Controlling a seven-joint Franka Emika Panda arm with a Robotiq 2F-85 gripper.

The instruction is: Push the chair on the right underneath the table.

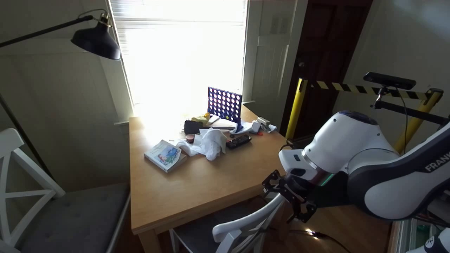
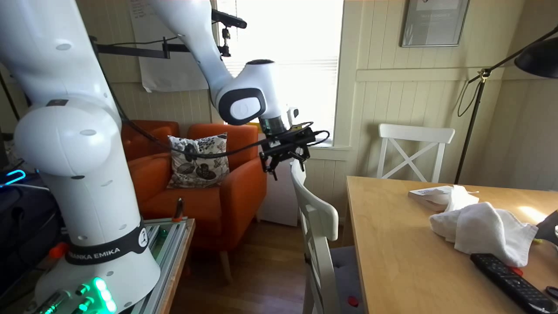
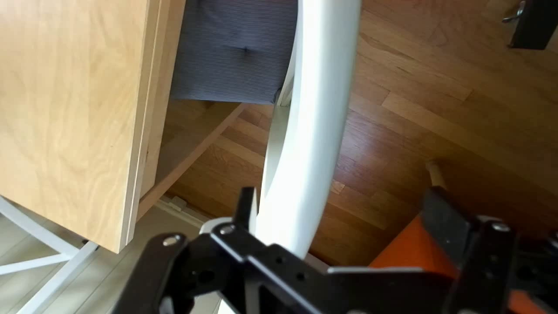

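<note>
The chair [image 1: 251,219] is white with a curved top rail and grey seat. Its seat is partly under the table, and its back stands off the edge in both exterior views [image 2: 320,213]. In the wrist view its top rail [image 3: 320,104] runs down between my fingers. The tan table [image 1: 197,189] also shows in the exterior view [image 2: 388,244] and the wrist view [image 3: 74,109]. My gripper [image 1: 280,206] is wide open at the rail's far end, also in the exterior view [image 2: 288,169]. In the wrist view [image 3: 342,205], the rail is nearer the left finger; contact is unclear.
The second white chair [image 1: 70,218] stands at another table side. A book [image 1: 163,156], white cloth [image 1: 212,142], remote [image 1: 239,141] and blue game grid [image 1: 225,102] are on the table. An orange armchair [image 2: 239,209] stands behind the gripper. A black lamp [image 1: 96,40] overhangs.
</note>
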